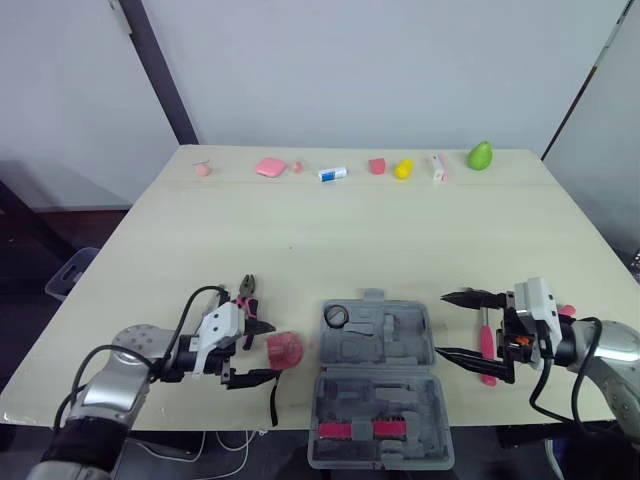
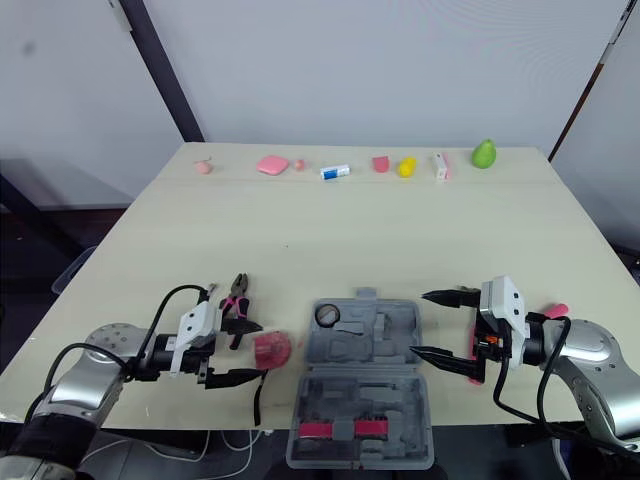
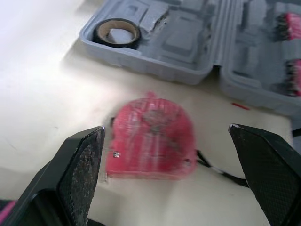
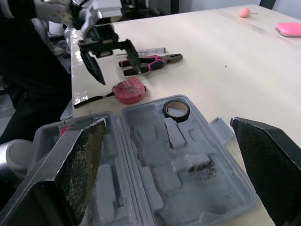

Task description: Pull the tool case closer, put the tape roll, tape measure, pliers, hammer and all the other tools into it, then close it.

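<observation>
Grey plastic tool case (image 1: 378,385) lies open at the 6 o'clock edge of the pale wooden table (image 1: 330,230), long axis 12–6, handle at 12. Left gripper (image 1: 270,351), jaws wide apart, straddles red round tape measure (image 1: 284,349) at case's 9 o'clock. Right gripper (image 1: 443,324) spread, empty, at 3. Risk: a finger snags the black strap (image 1: 273,400) trailing toward 6 and drags the measure off the edge.
</observation>
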You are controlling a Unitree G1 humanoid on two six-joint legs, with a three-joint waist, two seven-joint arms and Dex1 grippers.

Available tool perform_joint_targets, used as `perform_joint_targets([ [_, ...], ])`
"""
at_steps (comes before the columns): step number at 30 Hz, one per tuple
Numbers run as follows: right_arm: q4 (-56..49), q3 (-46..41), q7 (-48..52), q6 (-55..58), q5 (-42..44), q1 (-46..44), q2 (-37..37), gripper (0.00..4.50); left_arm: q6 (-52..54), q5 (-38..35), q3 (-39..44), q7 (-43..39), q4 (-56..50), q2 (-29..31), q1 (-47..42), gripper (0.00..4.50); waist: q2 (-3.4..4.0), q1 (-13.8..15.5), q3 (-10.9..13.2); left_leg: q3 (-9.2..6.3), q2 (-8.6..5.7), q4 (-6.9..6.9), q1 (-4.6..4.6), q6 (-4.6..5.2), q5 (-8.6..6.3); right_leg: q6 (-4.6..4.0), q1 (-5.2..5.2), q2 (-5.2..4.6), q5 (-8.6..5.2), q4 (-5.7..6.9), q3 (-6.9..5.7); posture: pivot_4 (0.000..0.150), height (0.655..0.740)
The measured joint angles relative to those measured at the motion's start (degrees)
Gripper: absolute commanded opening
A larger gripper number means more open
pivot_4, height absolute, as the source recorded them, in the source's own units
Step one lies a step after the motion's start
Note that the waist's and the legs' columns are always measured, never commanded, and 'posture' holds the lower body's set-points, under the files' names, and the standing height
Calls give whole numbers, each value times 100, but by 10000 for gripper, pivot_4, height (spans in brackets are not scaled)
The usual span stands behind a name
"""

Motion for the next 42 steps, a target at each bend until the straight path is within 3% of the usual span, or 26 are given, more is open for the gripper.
perform_joint_targets([
  [13, -108, 28, -148, 120, 1, -113, 2, 45000, -859, 451, -363, -125, 1190, -444, -678, 44733, 0, -11, 0, -4, 0, 0, -4, 0, 0, 1, 0, 5, 1, 3, -1, 1500, 7400],
  [33, -90, 23, -123, 91, -38, -91, -19, 45000, -886, 501, -388, 10, 1239, -512, -551, 44733, -1, -8, 0, -9, 1, 1, -4, 0, 0, 1, 0, 4, 1, 4, -1, 1500, 7400],
  [37, -83, 23, -117, 44, -82, -65, -19, 45000, -910, 509, -409, 13, 1252, -567, -550, 30116, -1, -7, 0, -8, 1, 2, -4, 0, 0, 1, 0, 4, 1, 5, -1, 1500, 7400],
  [42, -82, 22, -115, 2, -88, -34, -19, 45000, -917, 505, -409, 6, 1252, -626, -550, 29860, -1, -7, 0, -8, 1, 2, -4, 0, 0, 1, 0, 5, 1, 5, -1, 1500, 7400],
])
